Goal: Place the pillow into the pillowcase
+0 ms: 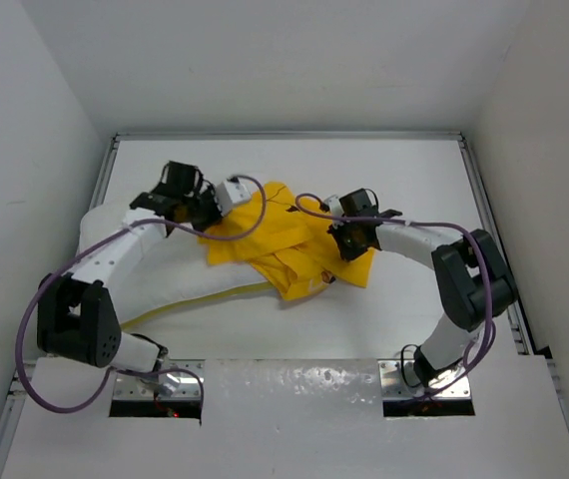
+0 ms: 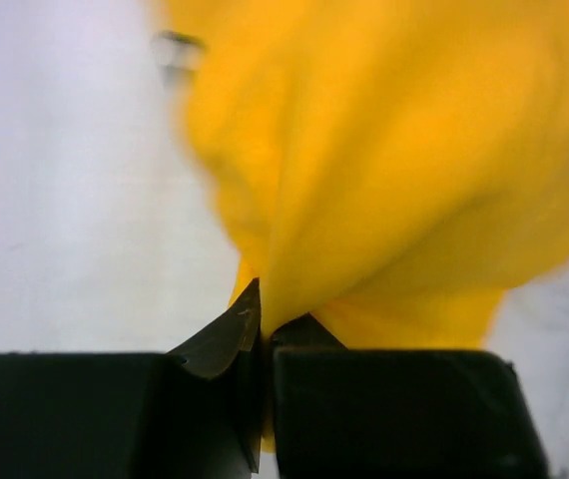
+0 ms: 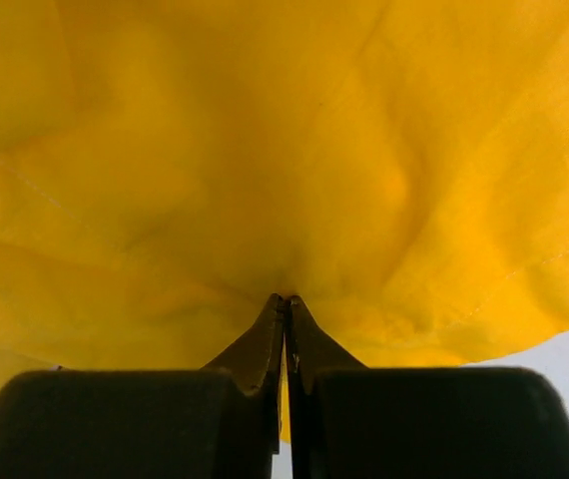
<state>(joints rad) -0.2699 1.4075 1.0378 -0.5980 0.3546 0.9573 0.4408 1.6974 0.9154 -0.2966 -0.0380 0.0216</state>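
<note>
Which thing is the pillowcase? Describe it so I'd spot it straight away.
On the white table, between the left arm and right arm, lies a long white pillow. Crumpled partly over it is the pillowcase, both arms' jaws pinched on it. It alone is thin and bright yellow; the pillow is plump and white.

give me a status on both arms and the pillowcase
Left gripper shut on pillowcase. Right gripper shut on it too. Pillow outside, partly under it. Purple cable loops over the cloth.

Left wrist view: pillowcase (image 2: 394, 170) blurred; pillow (image 1: 193, 279) partly hidden under pillowcase, left arm (image 1: 115, 251).
</note>
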